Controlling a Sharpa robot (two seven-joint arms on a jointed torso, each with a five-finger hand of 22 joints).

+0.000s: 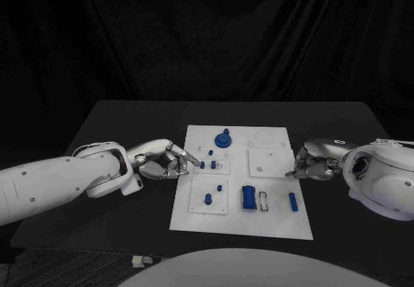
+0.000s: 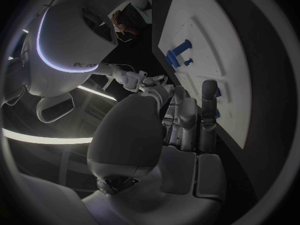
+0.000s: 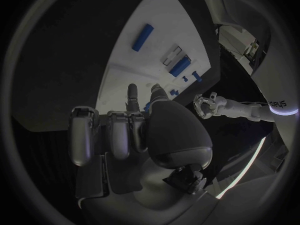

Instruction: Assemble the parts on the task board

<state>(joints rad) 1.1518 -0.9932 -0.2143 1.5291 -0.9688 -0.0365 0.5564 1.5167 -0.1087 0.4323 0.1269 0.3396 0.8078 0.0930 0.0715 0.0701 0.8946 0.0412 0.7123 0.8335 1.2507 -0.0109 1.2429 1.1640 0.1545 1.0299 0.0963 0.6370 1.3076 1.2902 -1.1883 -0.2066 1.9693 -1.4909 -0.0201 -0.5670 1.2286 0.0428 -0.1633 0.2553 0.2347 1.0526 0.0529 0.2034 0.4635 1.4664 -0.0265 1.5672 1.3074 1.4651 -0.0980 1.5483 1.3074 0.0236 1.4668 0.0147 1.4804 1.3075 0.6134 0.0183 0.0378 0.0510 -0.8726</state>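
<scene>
Mid-frame on the black worktop (image 1: 129, 119) we see the task board (image 1: 271, 224), blue parts (image 1: 248, 197) scattered on it — left hand (image 1: 164, 161) at its left edge, fingers curled, grip unclear; right hand (image 1: 312, 166) at its right edge, likewise.

Board (image 1: 246, 224): white rectangular plate, flat at the table's centre, carrying raised square panels.

Parts, all blue:
- Round knob (image 1: 224, 140) with a short stem, upright near the far edge.
- Two small pegs (image 1: 214, 163) on the left middle panel.
- Two small pegs (image 1: 208, 197) on the near-left panel.
- Block lying flat near the centre, just beside a white slotted piece (image 1: 265, 202).
- Bar (image 1: 292, 201) lying flat toward the near-right side.
</scene>
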